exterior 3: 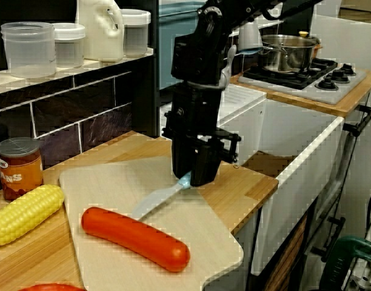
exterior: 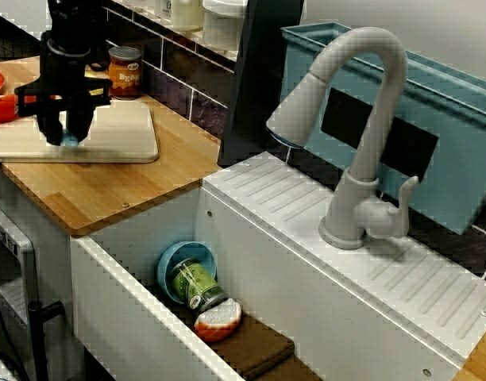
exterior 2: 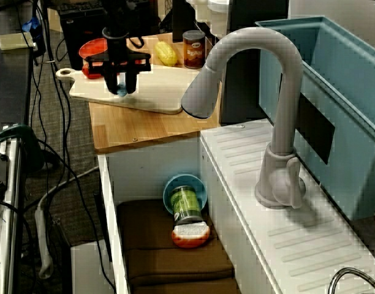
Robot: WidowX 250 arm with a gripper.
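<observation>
In the view across the cutting board, the gripper (exterior 3: 194, 176) stands upright over the cutting board (exterior 3: 113, 182), its fingers (exterior 3: 203, 162) clamped on the pale blue handle of a knife (exterior 3: 156, 200). The knife's blade slants down to the near left and its tip rests on the board. A red sausage (exterior 3: 135, 237) lies on the board just near of the blade, apart from it. A corn cob (exterior 3: 22, 213) lies on the counter to the left, with a can (exterior 3: 19, 168) beyond it.
</observation>
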